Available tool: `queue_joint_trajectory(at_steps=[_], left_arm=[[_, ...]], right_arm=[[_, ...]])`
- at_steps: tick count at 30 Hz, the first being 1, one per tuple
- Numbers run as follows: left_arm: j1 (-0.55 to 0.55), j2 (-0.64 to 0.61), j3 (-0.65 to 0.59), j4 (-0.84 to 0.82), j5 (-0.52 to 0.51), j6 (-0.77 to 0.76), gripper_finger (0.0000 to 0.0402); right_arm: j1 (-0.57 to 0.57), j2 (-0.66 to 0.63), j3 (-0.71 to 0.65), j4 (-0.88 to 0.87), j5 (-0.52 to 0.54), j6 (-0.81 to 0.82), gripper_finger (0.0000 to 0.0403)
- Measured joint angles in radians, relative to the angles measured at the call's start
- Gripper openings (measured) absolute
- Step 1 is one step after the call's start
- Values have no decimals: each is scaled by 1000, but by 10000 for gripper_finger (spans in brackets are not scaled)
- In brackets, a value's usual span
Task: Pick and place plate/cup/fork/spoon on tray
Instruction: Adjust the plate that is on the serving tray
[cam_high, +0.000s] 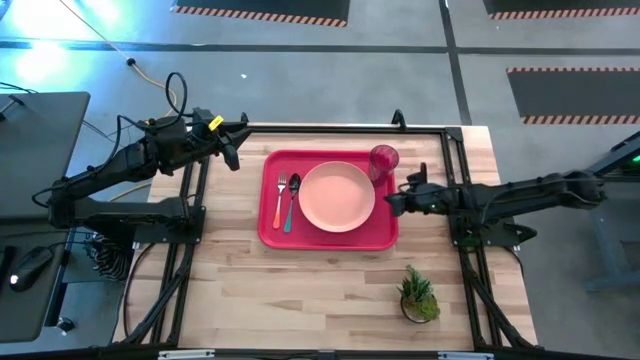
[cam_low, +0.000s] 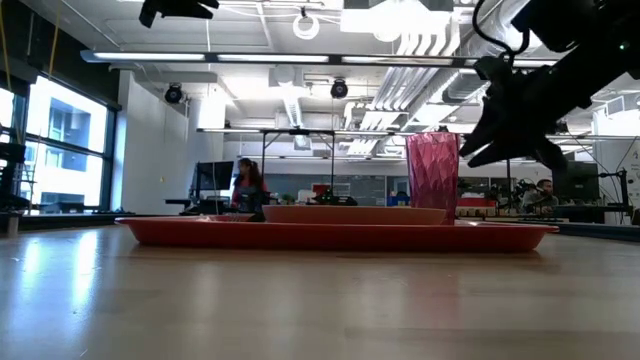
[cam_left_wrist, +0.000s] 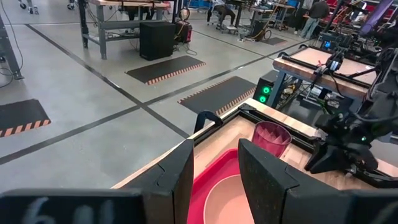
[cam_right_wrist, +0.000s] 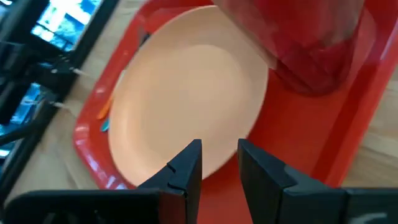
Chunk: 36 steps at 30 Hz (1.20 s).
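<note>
The red tray (cam_high: 330, 243) lies mid-table. On it rest the peach plate (cam_high: 337, 196), the orange-handled fork (cam_high: 279, 202) and the blue-handled spoon (cam_high: 291, 203) side by side left of the plate. The red-pink cup (cam_high: 384, 160) stands upright in the tray's far right corner. My right gripper (cam_high: 392, 203) hovers at the tray's right edge, near the plate and just this side of the cup (cam_right_wrist: 305, 43). Its fingers are a narrow gap apart and empty. My left gripper (cam_high: 232, 158) is raised off the tray's far left corner, also slightly open and empty.
A small potted green plant (cam_high: 418, 295) stands on the table near the front right. Black frame rails (cam_high: 190, 250) run along the table's left and right sides. Bare wood lies in front of the tray. People show in the room behind, in the low view.
</note>
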Motion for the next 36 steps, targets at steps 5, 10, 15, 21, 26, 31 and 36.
queue_joint_trajectory(at_steps=[5, 10, 15, 21, 26, 31, 36], left_arm=[[0, 0, 0, 0, 0, 0, 115], [0, 0, 0, 0, 0, 0, 115], [0, 0, 0, 0, 0, 8, 115], [0, 0, 0, 0, 0, 25, 115], [0, 0, 0, 0, 0, 26, 115], [0, 0, 0, 0, 0, 26, 115], [0, 0, 0, 0, 0, 27, 115]], right_arm=[[0, 97, 0, 53, 10, 46, 94], [0, 196, 0, 134, 15, 100, 94], [0, 293, 0, 187, 15, 176, 94], [0, 375, 0, 257, 15, 223, 94], [0, 422, 0, 282, 36, 272, 94], [0, 456, 0, 305, 17, 298, 94], [0, 472, 3, 351, 17, 296, 94]])
